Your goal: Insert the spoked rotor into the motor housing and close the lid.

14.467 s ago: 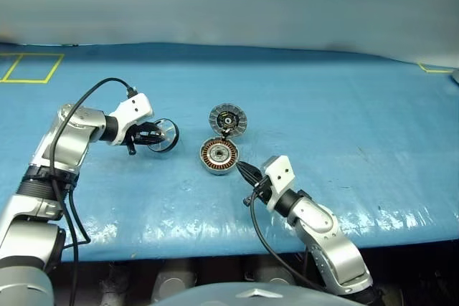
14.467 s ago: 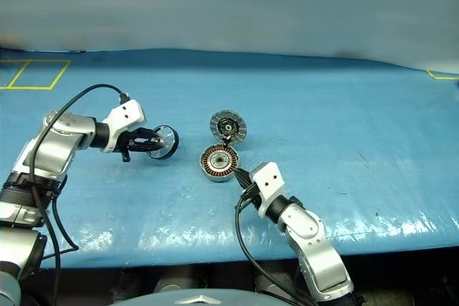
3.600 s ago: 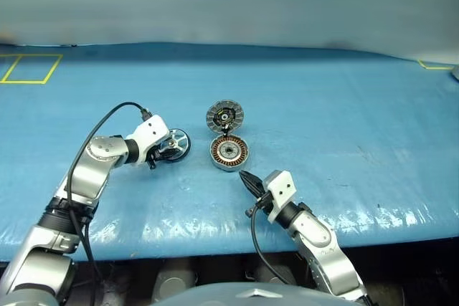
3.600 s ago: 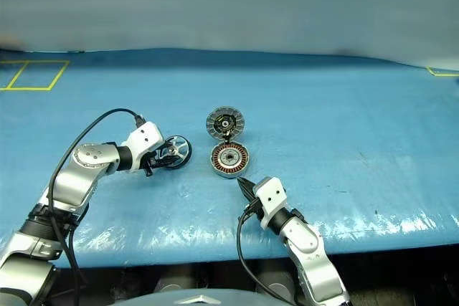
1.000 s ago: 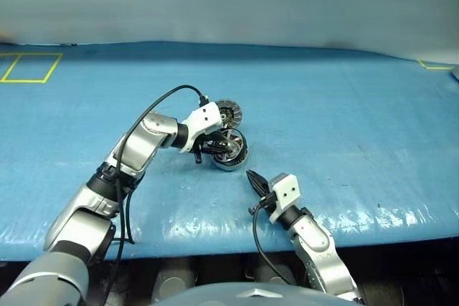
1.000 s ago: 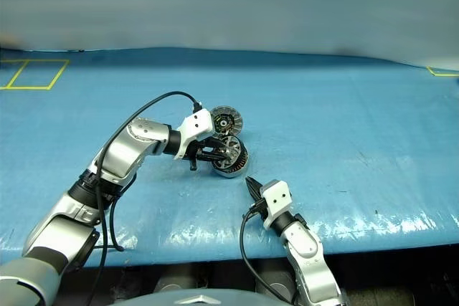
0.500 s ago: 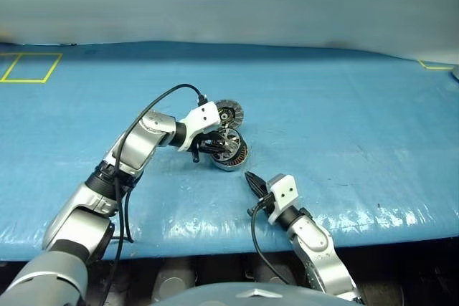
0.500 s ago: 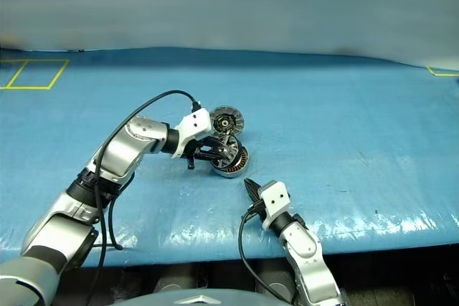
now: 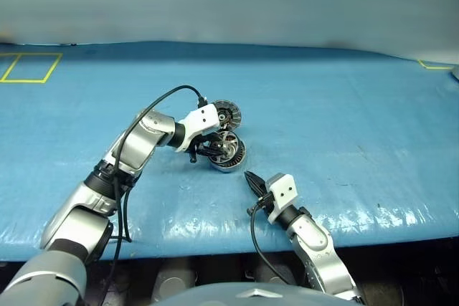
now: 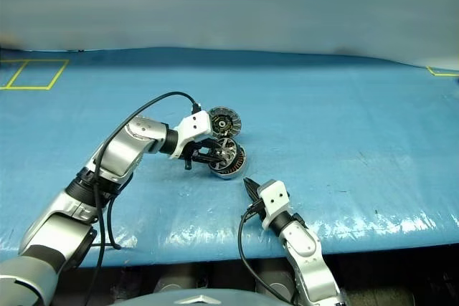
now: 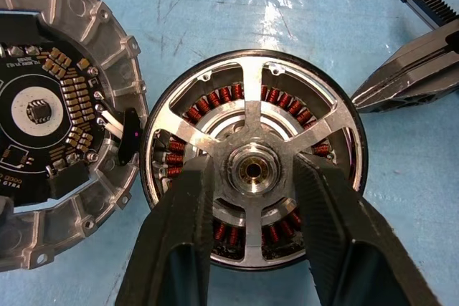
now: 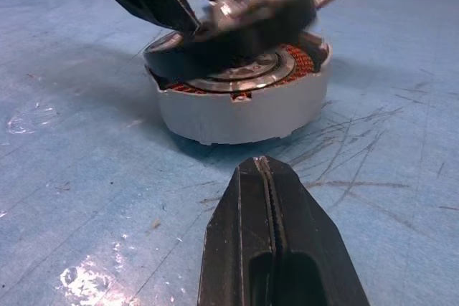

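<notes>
Blue worktop (image 9: 344, 105) spreading across the frame, with my two arms working at its centre.

My left gripper (image 11: 251, 198) is reaching in from the left of the head view, its fingers (image 11: 179, 234) standing apart on either side of the silver hub of the spoked rotor (image 11: 252, 159); I cannot tell whether they are gripping it. The rotor is lying tilted on top of the motor housing (image 12: 244, 109), copper windings showing between its spokes. The lid (image 11: 61, 112) is hanging open at the housing's edge, circuit side showing, just above it in the head view. My right gripper (image 12: 267, 177) is sitting with its fingers pressed together, empty, just below the housing and pointing at it.
</notes>
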Tool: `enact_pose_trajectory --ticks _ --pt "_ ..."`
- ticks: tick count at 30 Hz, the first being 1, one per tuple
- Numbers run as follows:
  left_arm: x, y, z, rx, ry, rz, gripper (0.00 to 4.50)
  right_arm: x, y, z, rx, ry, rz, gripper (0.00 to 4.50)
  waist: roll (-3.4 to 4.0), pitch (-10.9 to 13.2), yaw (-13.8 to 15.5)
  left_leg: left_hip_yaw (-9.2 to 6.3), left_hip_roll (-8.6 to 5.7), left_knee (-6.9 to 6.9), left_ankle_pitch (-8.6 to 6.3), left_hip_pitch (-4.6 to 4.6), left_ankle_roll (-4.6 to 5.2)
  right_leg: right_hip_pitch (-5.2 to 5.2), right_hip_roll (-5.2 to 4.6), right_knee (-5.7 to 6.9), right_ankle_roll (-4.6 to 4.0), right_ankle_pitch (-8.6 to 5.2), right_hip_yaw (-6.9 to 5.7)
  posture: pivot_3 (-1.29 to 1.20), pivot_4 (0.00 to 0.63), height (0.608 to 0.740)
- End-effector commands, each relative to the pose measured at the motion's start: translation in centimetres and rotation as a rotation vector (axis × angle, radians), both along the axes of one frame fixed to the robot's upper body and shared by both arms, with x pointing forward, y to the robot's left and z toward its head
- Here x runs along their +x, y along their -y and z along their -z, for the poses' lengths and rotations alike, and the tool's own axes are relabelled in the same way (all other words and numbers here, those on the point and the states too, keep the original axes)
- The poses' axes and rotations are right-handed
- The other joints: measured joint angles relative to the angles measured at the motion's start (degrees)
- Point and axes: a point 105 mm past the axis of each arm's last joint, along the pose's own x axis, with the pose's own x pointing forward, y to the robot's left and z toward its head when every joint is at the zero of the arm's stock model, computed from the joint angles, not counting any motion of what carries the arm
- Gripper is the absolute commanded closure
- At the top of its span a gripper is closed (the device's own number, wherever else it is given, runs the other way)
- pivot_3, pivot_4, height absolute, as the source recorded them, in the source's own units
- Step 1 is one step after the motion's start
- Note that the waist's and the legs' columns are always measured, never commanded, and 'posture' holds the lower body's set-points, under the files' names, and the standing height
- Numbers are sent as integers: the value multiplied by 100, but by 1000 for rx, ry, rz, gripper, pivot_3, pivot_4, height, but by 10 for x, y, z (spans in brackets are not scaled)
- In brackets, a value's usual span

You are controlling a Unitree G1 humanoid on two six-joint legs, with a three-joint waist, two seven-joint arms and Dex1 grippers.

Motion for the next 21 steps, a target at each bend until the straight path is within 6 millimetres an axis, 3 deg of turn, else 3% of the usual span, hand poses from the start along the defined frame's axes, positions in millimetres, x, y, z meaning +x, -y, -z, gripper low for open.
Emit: enact_pose_trajectory --ticks 1,5,12,21 --pt "4 3 -11 1 34 12 1224 1 -2 -8 10 31 2 4500 0 0 3 0 0 0 0 -1 0 0 0 0 0 0 0 0 150 740" --pt "3 6 -16 -34 31 19 15 1 -1 -8 9 31 5 4500 0 0 4 -1 1 1 0 -2 0 0 -2 -1 0 0 0 0 150 740" --pt "-10 11 -40 -237 -11 8 15 1 1 -10 13 31 14 4500 0 0 -6 -2 3 3 0 -3 0 0 -3 0 1 1 0 0 150 740" --pt "-35 -20 -24 -382 -43 -192 2924 3 9 -28 11 51 41 4500 2 -1 0 -5 15 2 0 1 0 1 -12 6 0 1 2 0 150 740"
